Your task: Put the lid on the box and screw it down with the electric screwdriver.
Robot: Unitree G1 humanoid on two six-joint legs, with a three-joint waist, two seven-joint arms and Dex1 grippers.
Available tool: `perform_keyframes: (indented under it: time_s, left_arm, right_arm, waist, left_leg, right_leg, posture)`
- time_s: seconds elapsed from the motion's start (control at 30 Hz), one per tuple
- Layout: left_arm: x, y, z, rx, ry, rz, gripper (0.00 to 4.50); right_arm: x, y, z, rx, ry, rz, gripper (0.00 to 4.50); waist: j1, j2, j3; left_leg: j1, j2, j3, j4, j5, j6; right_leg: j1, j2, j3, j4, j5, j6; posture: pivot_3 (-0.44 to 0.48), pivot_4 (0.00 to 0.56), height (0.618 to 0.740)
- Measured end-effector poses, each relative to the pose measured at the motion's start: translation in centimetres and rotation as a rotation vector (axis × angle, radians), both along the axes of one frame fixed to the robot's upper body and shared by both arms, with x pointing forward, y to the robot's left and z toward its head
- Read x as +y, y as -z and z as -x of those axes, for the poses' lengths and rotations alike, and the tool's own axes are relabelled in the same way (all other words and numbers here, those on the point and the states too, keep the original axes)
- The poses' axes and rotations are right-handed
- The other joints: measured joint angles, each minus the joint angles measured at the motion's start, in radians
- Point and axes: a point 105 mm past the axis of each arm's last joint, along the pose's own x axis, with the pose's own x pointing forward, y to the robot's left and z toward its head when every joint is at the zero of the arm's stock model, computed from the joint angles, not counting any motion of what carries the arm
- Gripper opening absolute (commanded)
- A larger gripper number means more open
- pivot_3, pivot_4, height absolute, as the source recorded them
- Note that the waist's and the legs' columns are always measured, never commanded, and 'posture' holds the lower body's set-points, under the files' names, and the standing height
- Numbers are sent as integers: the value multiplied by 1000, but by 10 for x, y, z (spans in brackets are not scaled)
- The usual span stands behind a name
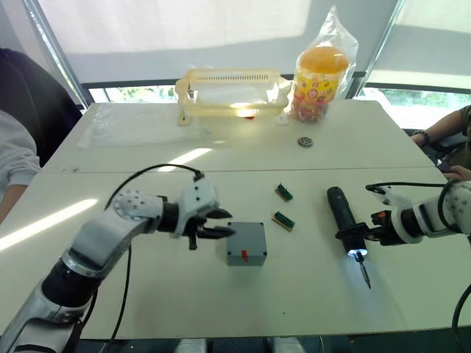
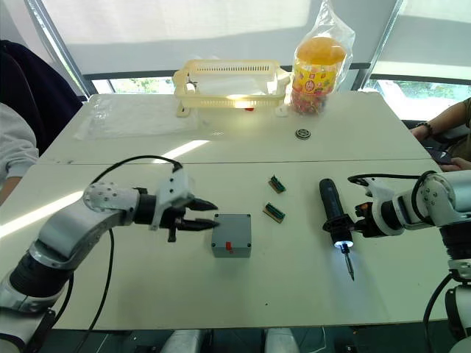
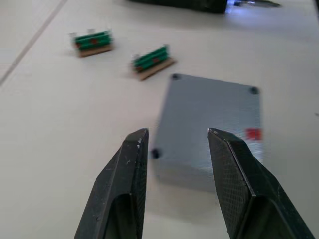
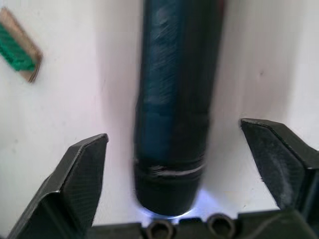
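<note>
Claw [image 1: 221, 223] on my left hangs spread just left of the box [image 1: 246, 243], lid [image 3: 212, 117] already seated; my wrist view reveals its corner screw holes. Right claw [image 4: 182, 164] gapes around the electric screwdriver [image 1: 346, 226], lying lengthwise near-far on the surface [image 1: 147, 158], lit bit pointing toward me.

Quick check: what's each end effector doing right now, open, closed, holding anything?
Left end effector: open, empty, beside the box.
Right end effector: open, fingers either side of the screwdriver, not clamped.
</note>
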Motion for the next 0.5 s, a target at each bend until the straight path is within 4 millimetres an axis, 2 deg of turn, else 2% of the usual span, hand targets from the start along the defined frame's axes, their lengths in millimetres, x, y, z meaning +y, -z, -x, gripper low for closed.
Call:
perform_keyframes:
  time_s: [0.07,0.13,0.2,0.23,0.3,0.37,0.4,0.5]
  left_arm:
    - [14,-4,-7,7,-78,37,1873]
    - [24,-3,-8,37,-124,76,1873]
    - [26,2,-4,90,-132,111,1873]
    - [25,6,0,112,-123,116,1873]
    - [25,20,7,180,-111,119,1873]
    - [20,32,11,226,-95,113,1873]
    - [20,37,12,243,-96,110,1873]
    - [18,50,13,276,-92,78,1873]
  right_arm:
    - [3,-14,-15,-144,-50,29,4454]
    - [21,-44,-27,-340,-143,-11,4454]
    - [49,-74,-24,-515,-288,-56,4454]
    - [63,-80,-16,-568,-361,-89,4454]
    - [102,-67,15,-565,-534,-208,4454]
    - [128,-38,46,-473,-628,-315,4454]
    - [135,-26,58,-427,-654,-342,4454]
    - [144,-10,80,-391,-693,-339,4454]
  waist:
    - [-2,2,1]
    - [-8,2,1]
    - [-5,2,1]
    - [-2,1,0]
    - [7,-1,-1]
    - [19,-1,-1]
    - [22,0,0]
    - [24,-1,0]
  left_leg:
    - [0,0,1,-1,0,0]
    - [-1,0,1,-2,0,0]
    - [0,1,-1,-3,0,0]
    - [0,2,-2,-4,0,0]
    - [-1,2,-5,-4,0,0]
    - [-3,1,-4,-2,0,0]
    - [-3,0,-3,-1,0,0]
    - [-2,-1,-2,2,2,-3]
  right_leg:
    - [-2,0,1,0,1,3]
    - [-3,0,1,1,1,3]
    - [-3,1,0,3,1,3]
    - [-3,2,-2,3,1,3]
    - [-1,2,-4,2,0,4]
    - [-2,0,-3,1,0,4]
    - [-2,-1,-1,2,0,4]
    - [1,-1,0,-1,1,1]
  posture:
    - [0,150,740]
    - [0,150,740]
    - [0,150,740]
    - [0,150,740]
    - [0,150,740]
    - [0,150,740]
    - [0,150,740]
    - [0,150,740]
